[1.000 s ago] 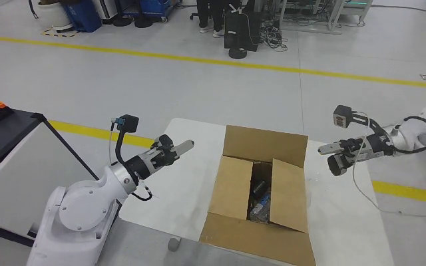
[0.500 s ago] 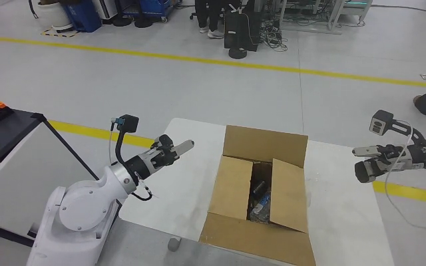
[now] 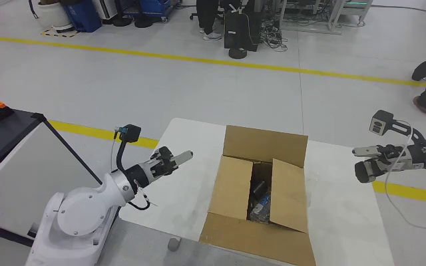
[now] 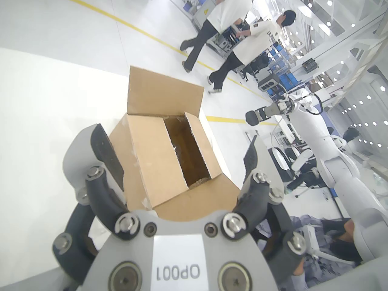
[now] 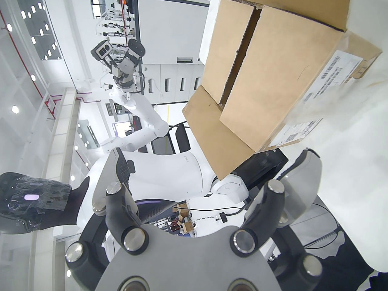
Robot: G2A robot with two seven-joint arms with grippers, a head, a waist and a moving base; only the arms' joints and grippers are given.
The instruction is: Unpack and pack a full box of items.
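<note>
The surface (image 3: 188, 201) is a white, matte slab with rounded corners. It stands on a pale, glossy floor (image 3: 133, 80) crossed by a yellow line (image 3: 200, 60). Behind it the room holds white racks, cabinets and bright ceiling lamps.

The box (image 3: 233, 189) sits on the surface, right of the middle. It is brown corrugated cardboard with raw, slightly frayed edges. Its far flap stands upright and the near flap hangs outward. The two side flaps fold inward and leave a dark slot between them. In that slot lie the items (image 3: 261, 201), crinkled clear wrapping with a touch of blue. A white label (image 5: 330, 74) is stuck flat on one side wall.

The left tool (image 4: 178, 146) hangs over the surface's left part, apart from the box, its grey, black-padded fingers spread wide and empty. The right tool (image 5: 212, 162) hangs near the surface's right edge, well apart from the box, likewise spread and empty.
</note>
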